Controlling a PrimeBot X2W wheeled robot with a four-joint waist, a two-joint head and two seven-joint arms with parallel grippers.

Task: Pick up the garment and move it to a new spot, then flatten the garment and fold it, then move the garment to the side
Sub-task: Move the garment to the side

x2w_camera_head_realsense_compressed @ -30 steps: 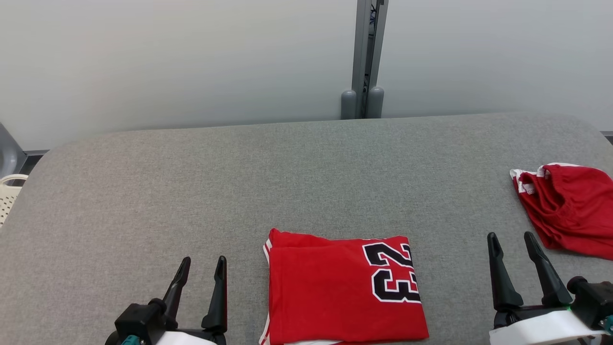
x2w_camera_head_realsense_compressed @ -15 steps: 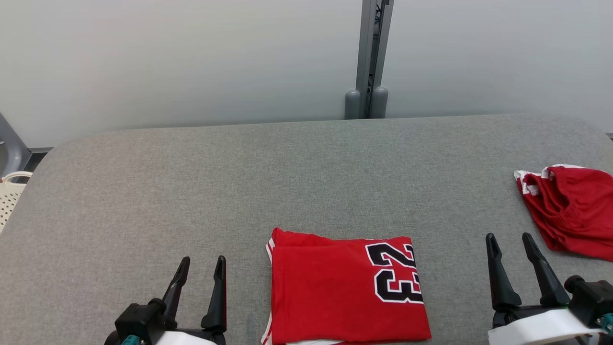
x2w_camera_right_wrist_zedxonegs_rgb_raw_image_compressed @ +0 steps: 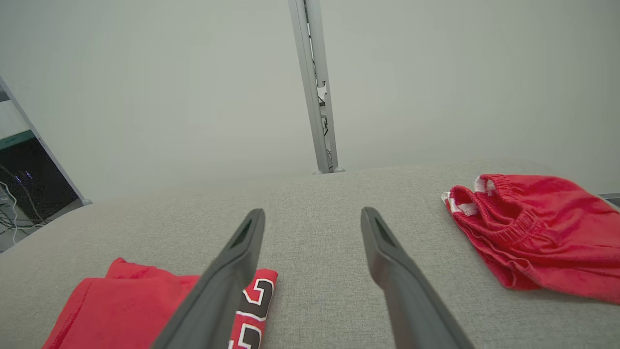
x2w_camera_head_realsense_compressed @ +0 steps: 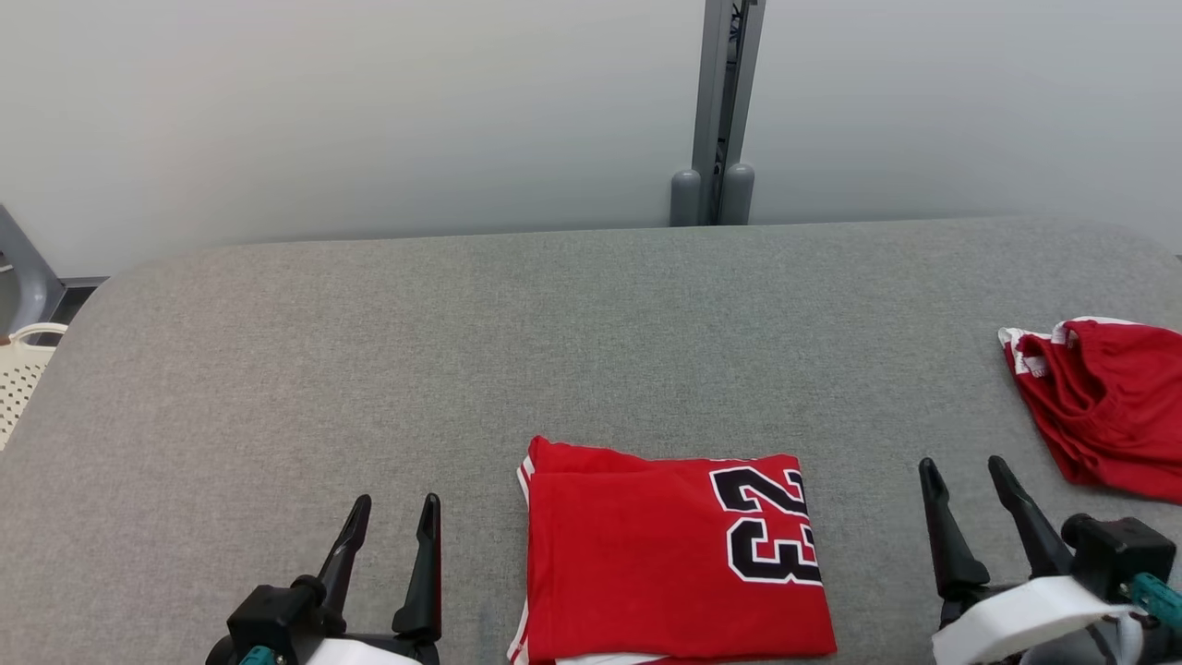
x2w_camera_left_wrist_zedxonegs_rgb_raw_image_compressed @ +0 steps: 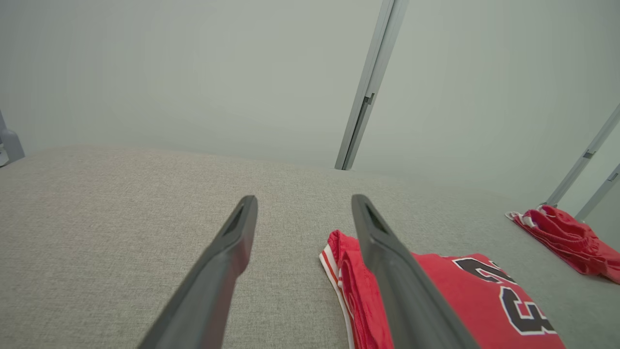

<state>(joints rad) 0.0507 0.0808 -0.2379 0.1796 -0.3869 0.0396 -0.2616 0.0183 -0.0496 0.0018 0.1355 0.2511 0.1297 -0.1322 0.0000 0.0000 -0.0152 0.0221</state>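
a wide grey fabric-covered surface (x2w_camera_head_realsense_compressed: pixel 554 342) fills the head view, with a pale wall behind it and a grey metal post (x2w_camera_head_realsense_compressed: pixel 725 111) rising at the far edge, a little right of centre. a folded red garment (x2w_camera_head_realsense_compressed: pixel 674 563) lies flat at the near middle of the surface, a neat rectangle with thin white trim along its left edge. a black number 23 outlined in white sits on its right half, turned sideways. the garment's near edge runs close to the bottom of the head view.

the left pincer (x2w_camera_head_realsense_compressed: pixel 396 503) is at the lower left, just beside the garment's left edge but apart from it. its two long dark fingers point away from the robot and stand wide apart, with nothing between them. the right pincer (x2w_camera_head_realsense_compressed: pixel 962 465) is at the lower right, near the garment's right edge and not touching it. its fingers are also spread wide and hold nothing. both pincers sit low over bare grey fabric.

a second, crumpled red garment (x2w_camera_head_realsense_compressed: pixel 1108 416) with a white-trimmed elastic waistband lies at the far right of the surface, partly cut off by the edge of the head view. it is well apart from the folded one and just beyond the right pincer. a pale perforated basket (x2w_camera_head_realsense_compressed: pixel 18 369) shows off the surface's left edge.
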